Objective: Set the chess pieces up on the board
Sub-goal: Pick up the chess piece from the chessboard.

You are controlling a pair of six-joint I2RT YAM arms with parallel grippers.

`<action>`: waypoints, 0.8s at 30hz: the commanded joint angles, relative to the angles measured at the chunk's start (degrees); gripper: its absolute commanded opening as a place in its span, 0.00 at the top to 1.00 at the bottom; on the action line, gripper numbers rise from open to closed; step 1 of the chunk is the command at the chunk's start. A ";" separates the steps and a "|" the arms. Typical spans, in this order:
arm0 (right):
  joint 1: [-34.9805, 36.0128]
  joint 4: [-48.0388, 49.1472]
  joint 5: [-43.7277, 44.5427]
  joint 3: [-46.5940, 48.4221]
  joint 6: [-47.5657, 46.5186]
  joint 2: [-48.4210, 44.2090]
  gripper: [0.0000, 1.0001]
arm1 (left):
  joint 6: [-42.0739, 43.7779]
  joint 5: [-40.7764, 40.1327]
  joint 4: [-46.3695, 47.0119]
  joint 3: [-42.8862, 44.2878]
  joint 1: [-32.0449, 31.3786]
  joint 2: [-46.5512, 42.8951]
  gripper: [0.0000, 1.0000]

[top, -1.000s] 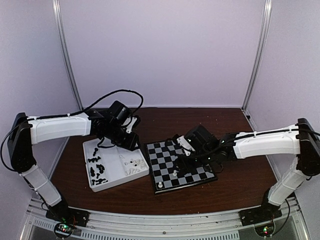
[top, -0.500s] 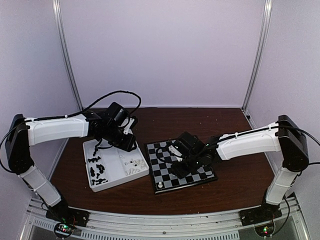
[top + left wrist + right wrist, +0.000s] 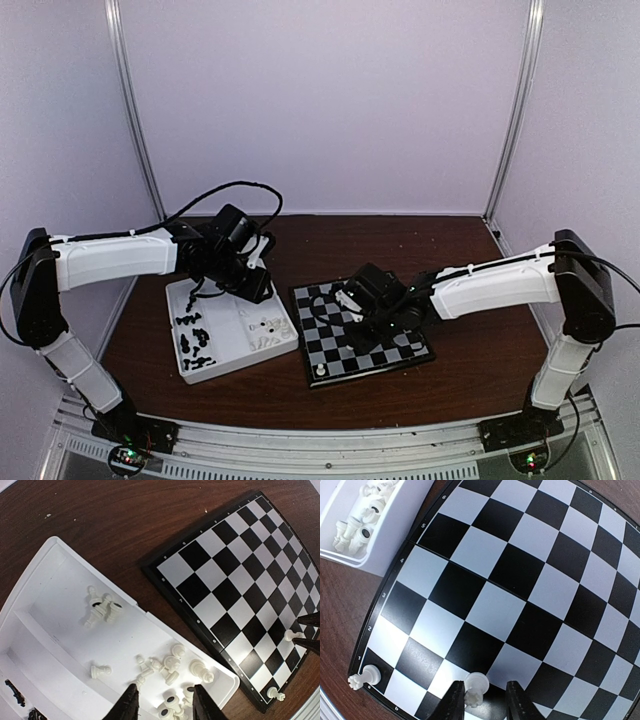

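The board (image 3: 330, 340) lies mid-table, right of the white tray (image 3: 225, 360). One cream-white chess piece (image 3: 365, 676) stands on the board's near corner square. A second white piece (image 3: 476, 687) stands a few squares along, between the jaws of my right gripper (image 3: 482, 705). The left finger touches it, while a gap shows at the right finger. My left gripper (image 3: 164, 705) hovers open over the tray's loose white pieces (image 3: 170, 665), holding nothing. Black pieces (image 3: 195, 340) lie in the tray's left compartments.
The tray's rim (image 3: 150, 615) nearly touches the board's left edge (image 3: 200, 625). Purple walls enclose the table on three sides. Bare brown tabletop (image 3: 480, 370) stretches to the right of and behind the board.
My right gripper has dropped down and leftward onto the board and narrowed its jaws round the white piece. The left gripper shifted slightly over the tray and stays open.
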 commanded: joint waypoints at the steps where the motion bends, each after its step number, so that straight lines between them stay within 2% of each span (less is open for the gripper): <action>1: 0.29 -0.63 1.59 1.68 -0.47 1.12 0.71 | 0.84 -0.84 1.61 0.11 0.25 0.08 0.62; 6: 0.38 -0.67 1.76 1.58 -0.50 0.94 0.72 | 0.76 -0.81 1.51 0.32 0.27 0.35 0.62; 21: 0.56 -1.58 3.37 1.68 -1.11 0.52 0.88 | 0.75 -0.66 1.43 0.28 0.25 0.11 0.63; 24: 0.56 -2.08 4.79 1.37 -1.13 -0.53 0.88 | 0.75 -0.64 1.43 0.32 0.25 -0.07 0.63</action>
